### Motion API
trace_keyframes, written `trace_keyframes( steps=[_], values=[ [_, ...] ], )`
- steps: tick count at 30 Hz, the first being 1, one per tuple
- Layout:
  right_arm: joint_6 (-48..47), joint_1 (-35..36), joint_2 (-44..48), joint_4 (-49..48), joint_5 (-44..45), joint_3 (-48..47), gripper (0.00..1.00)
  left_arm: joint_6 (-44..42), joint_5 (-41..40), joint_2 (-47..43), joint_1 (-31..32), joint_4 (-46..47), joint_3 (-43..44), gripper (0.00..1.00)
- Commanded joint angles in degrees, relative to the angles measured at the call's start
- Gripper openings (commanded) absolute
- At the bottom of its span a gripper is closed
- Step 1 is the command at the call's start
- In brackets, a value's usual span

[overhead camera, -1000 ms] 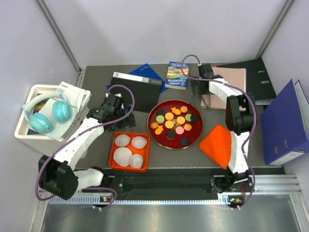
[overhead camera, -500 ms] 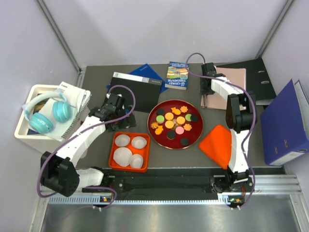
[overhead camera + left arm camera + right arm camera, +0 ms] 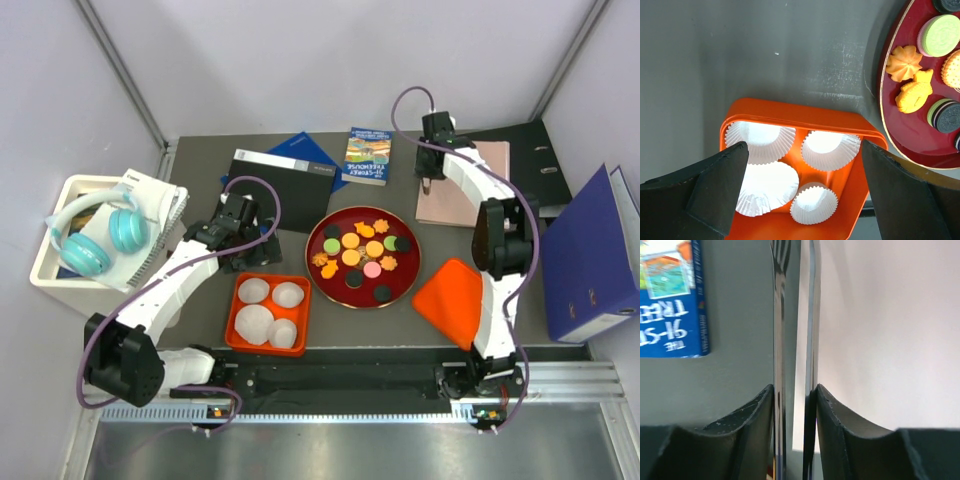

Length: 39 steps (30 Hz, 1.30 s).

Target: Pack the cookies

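Small update: the left gripper [image 3: 803, 144] hasn't budged. It hangs over the top edge of the orange tray [image 3: 270, 277], jaws spread wide with nothing in them. In its wrist view the four white paper cups [image 3: 255, 323] sit between the fingers, and all four are empty.

The right gripper [image 3: 428, 182] is the one that's moved. A second ago it was closer to the upper right rim of the red plate [image 3: 316, 283]. Now it's drifted further up the frame, toward the back of the table, and sits over the left edge of the pink folder [image 3: 465, 185]. The blue book [image 3: 366, 155] is just off to its left. Its jaws are pinched nearly together with only a slim gap, and I can see a pair of metal tongs held between them.

The cookies [image 3: 360, 255] are all sitting on the red plate in the middle of the top view. There are round ones in green, orange, black and pink, plus a few orange shaped ones. None has made it into a cup.

So my read is that packing hasn't started. The right arm is lifting the tongs, probably to use them on the cookies. The left arm looks better placed to grab the first cookie, with the nearest ones off to its right at the plate's left edge.
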<state>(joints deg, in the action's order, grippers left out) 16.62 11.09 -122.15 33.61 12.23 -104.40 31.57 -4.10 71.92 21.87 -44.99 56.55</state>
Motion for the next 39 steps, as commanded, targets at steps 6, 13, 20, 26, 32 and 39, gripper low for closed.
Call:
trace_keyframes(
  steps=[6, 13, 20, 26, 32, 39],
  values=[
    [-0.4, 2.4, 14.1, 1.3, -0.8, 1.0, 0.42, 0.3, 2.0, -0.1, 0.3, 2.3, 0.1, 0.99],
    [-1.3, 4.3, 19.5, 4.5, -3.3, 7.6, 0.48, 0.9, 3.7, -2.0, 0.4, 3.3, -1.5, 0.99],
    [-1.2, 4.4, 26.3, 3.8, -2.8, 18.6, 0.44, 2.0, 7.1, -3.9, 0.5, 4.9, -4.4, 0.99],
    [-0.4, 5.8, 36.7, 1.5, -4.8, 29.0, 0.43, 1.7, 6.9, -5.9, 0.6, 5.7, -5.6, 0.99],
    [1.0, 5.7, 39.0, 4.1, 0.9, 33.2, 0.46, 1.8, 7.3, -5.8, 0.6, 6.9, -6.5, 0.99],
    [2.1, 2.8, 30.1, 5.8, 8.8, 32.8, 0.47, 1.8, 8.0, -5.1, 0.6, 8.1, -7.7, 0.99]
  ],
)
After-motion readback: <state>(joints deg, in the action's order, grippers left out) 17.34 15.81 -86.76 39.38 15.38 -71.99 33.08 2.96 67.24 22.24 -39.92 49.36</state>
